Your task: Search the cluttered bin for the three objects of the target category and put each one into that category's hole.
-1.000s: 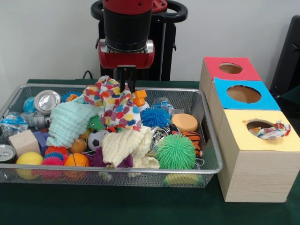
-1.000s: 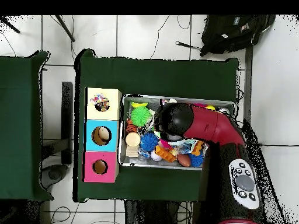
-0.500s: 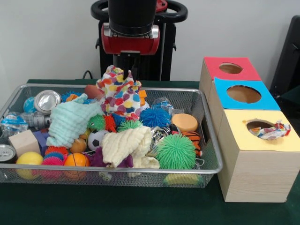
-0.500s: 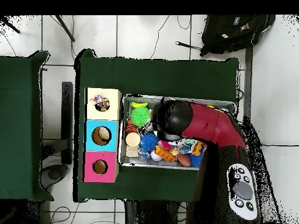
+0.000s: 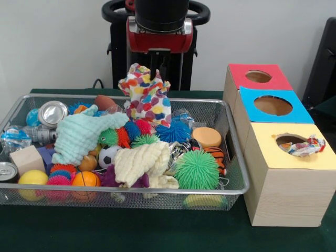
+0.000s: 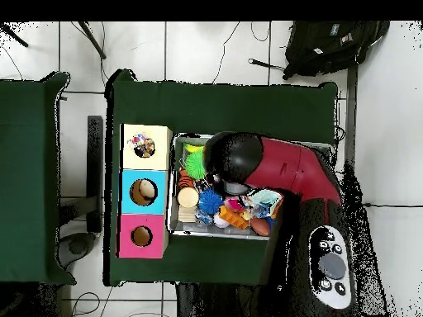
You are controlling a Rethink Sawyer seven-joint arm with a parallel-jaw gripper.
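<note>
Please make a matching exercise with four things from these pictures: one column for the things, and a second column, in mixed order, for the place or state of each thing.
Things:
1. spotted cloth
2. crumpled wrapper
3. green spiky ball
4. wooden block

Places or states:
A. in the bin, near its front right corner
B. hanging from the gripper above the bin
C. stuck in the hole of the yellow box
D. in the bin, at its left side

Pairs: 1-B, 2-C, 3-A, 4-D

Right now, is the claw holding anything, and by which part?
Yes. The claw pinches the polka-dot cloth at its bunched top edge; the rest hangs down over the wire bin.
</note>
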